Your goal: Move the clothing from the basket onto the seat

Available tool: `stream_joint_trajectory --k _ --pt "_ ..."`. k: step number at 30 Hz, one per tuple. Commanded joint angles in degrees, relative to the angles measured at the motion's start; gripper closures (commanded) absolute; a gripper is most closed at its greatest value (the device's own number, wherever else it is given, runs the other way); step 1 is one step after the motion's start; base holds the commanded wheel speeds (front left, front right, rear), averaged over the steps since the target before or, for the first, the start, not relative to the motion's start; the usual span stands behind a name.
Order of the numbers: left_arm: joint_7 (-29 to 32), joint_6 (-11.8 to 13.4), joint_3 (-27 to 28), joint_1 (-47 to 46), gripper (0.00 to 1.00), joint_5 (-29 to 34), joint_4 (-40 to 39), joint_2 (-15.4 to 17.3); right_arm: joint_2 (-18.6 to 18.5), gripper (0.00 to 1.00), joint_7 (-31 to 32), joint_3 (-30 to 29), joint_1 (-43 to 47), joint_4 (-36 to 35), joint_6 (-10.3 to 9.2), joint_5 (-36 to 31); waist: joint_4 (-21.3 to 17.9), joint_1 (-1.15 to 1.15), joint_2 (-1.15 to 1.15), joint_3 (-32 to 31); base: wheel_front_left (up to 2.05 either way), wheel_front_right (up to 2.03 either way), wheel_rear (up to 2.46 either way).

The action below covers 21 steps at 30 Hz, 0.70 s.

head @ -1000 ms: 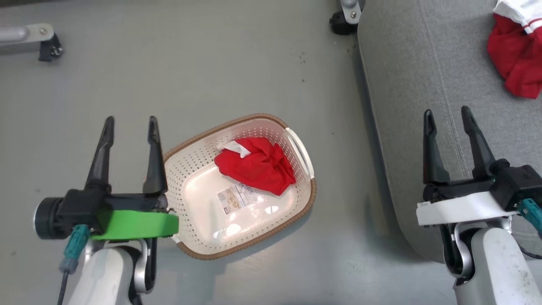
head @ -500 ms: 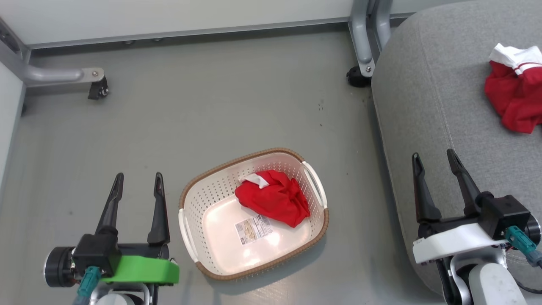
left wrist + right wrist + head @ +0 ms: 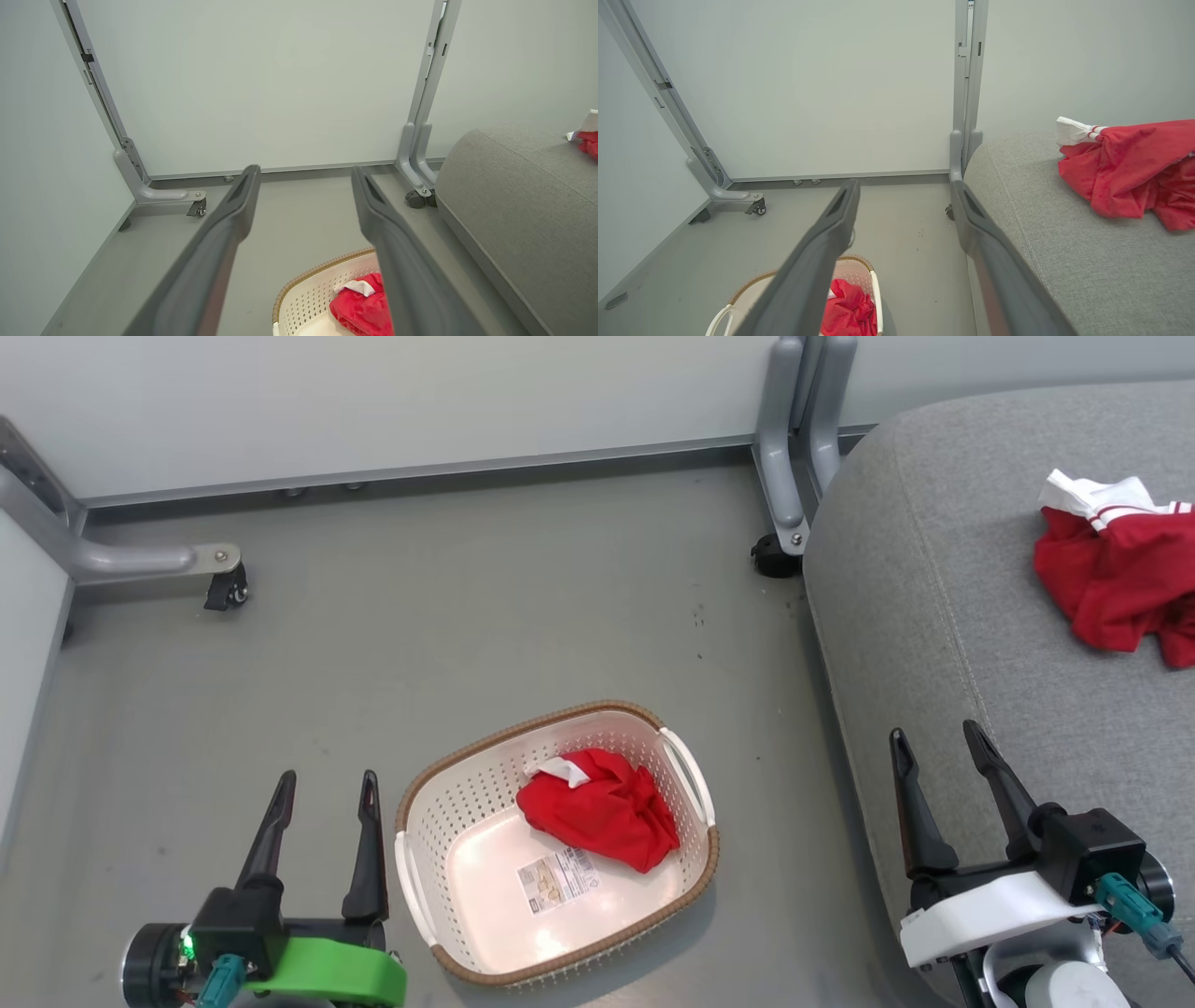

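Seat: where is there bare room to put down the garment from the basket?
The seat is bare between its floor-side edge and the red garment already on it, and ahead of the right gripper. Its far right side is crowded by that garment.

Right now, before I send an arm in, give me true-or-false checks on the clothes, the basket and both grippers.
1. A red garment lies in the basket. True.
2. The seat has nothing on it. False: a second red garment lies on it.
3. The left gripper is shut on fabric. False: it is open and empty, beside the basket.
4. The right gripper is open and holds nothing. True.
5. The basket stands on the seat. False: it stands on the floor, beside the seat.
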Motion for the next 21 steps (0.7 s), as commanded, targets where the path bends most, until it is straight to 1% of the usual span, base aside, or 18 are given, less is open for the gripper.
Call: stream_joint_trajectory --k 1,21 --pt "0.0 -0.3 0.4 1.2 0.0 0.7 0.2 -0.2 -0.2 0.0 0.2 0.2 0.8 -0.4 -0.02 0.0 -0.1 0.0 0.0 -0.3 0.0 0.0 0.0" --pt "0.0 -1.6 1.1 -0.1 0.0 1.8 3.5 -1.9 -0.2 0.0 1.0 0.7 0.6 -1.0 -0.02 0.4 0.7 0.0 0.0 -1.3 0.0 0.0 0.0"
